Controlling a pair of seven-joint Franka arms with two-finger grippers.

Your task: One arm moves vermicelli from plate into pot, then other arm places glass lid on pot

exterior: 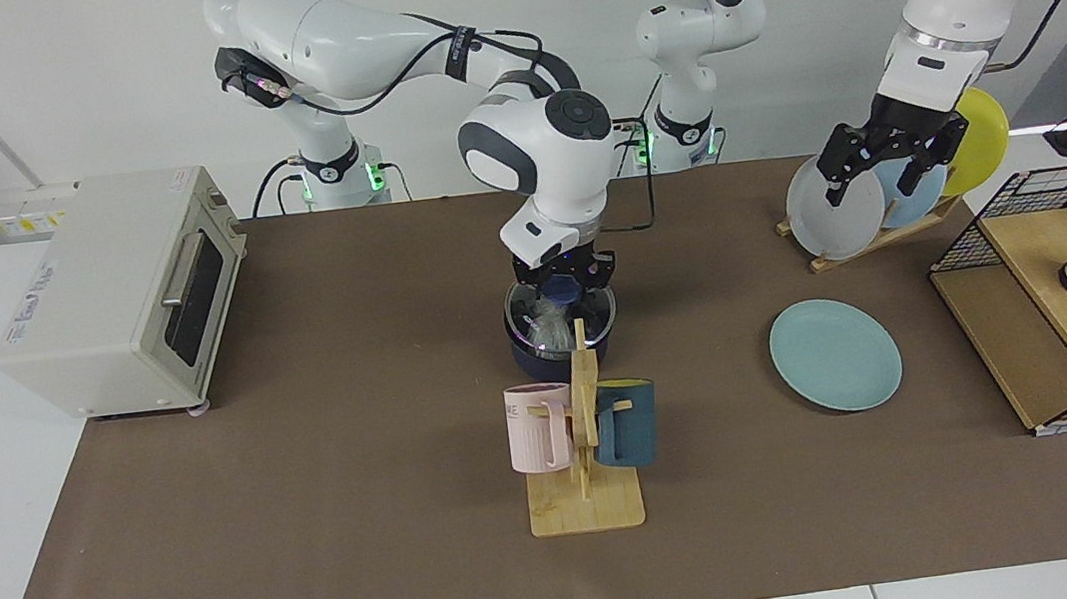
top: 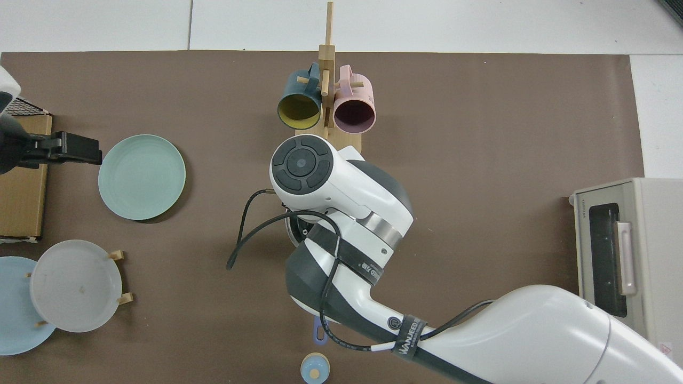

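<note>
The dark navy pot (exterior: 537, 365) stands mid-table, just behind the mug stand. The glass lid (exterior: 587, 307) lies over its mouth, and the white vermicelli (exterior: 550, 326) shows through the glass. My right gripper (exterior: 564, 282) points straight down, shut on the lid's blue knob. In the top view the right arm hides the pot except its blue handle end (top: 318, 332). The teal plate (exterior: 835, 354) lies bare on the mat. My left gripper (exterior: 883, 167) hangs open and empty high in front of the plate rack; in the top view the left gripper (top: 72, 149) is beside the plate (top: 142, 176).
A wooden mug stand (exterior: 581, 435) with a pink and a dark teal mug stands directly in front of the pot. A toaster oven (exterior: 116, 292) is at the view's left. A rack of upright plates (exterior: 834, 200) and a wire-sided wooden box (exterior: 1066, 299) stand at the right.
</note>
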